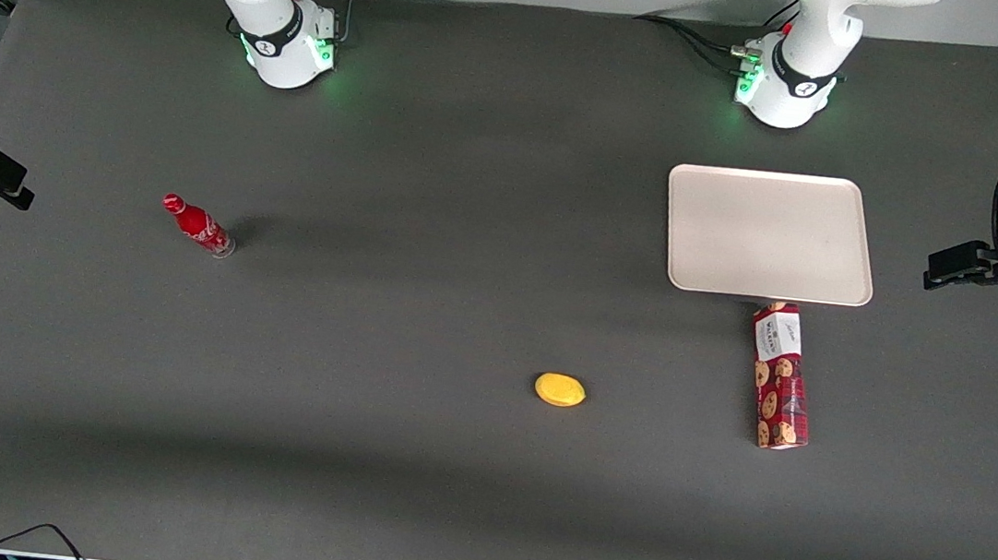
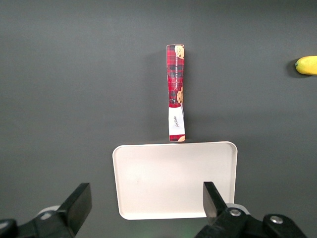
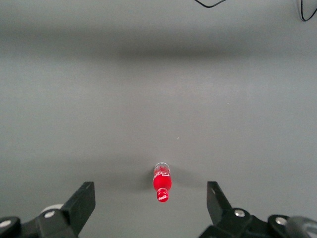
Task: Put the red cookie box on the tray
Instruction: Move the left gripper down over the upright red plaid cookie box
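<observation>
Front view shows the dark table (image 1: 406, 456), and on it, toward the working arm's end, the tray (image 1: 770, 234) lying flat and bare. Next in size, the red cookie box (image 1: 782, 375) lies flat on the table just nearer the front camera than the tray, its white-label end touching or almost touching the tray's rim (contact is hard to judge). The gripper (image 2: 143, 206) hangs high above the tray, jaws spread wide and holding nothing. A red soda bottle (image 1: 198, 225) stands toward the parked arm's end. Smallest, a yellow lemon-like object (image 1: 560, 389) lies near the box.
</observation>
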Controlling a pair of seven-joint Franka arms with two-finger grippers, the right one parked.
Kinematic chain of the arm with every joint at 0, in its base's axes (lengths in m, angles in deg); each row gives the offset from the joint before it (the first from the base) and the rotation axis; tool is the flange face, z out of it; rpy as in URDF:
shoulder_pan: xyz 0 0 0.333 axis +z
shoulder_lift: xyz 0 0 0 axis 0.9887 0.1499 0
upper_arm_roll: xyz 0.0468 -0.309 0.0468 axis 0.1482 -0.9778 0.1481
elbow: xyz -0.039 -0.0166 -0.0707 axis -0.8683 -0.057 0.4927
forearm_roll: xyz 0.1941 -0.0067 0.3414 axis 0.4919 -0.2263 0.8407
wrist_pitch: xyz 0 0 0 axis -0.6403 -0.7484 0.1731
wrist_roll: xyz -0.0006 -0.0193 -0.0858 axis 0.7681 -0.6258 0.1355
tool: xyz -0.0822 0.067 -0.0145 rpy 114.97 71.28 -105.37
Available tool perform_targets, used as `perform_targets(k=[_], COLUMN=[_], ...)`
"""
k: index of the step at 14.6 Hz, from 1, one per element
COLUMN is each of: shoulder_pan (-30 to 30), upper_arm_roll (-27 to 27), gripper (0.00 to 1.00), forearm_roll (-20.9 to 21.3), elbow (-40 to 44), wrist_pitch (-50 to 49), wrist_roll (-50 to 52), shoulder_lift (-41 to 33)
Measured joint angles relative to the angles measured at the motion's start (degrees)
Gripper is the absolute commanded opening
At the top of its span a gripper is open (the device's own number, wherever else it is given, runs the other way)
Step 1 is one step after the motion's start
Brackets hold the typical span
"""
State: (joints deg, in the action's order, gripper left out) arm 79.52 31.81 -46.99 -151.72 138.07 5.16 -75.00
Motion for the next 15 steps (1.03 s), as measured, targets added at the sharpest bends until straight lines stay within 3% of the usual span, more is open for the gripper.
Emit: perform_targets(k=[9,15], shoulder_pan=[-0.02,-0.28], upper_arm_roll=[-0.91,-5.04], gripper=[1.0,1.0], forearm_roll=[0.25,0.82], elbow=[0.01,-0.18], wrist_pitch=[3.01,14.25], wrist_roll=[3.2,9.61], shoulder_lift=[1.12,14.23])
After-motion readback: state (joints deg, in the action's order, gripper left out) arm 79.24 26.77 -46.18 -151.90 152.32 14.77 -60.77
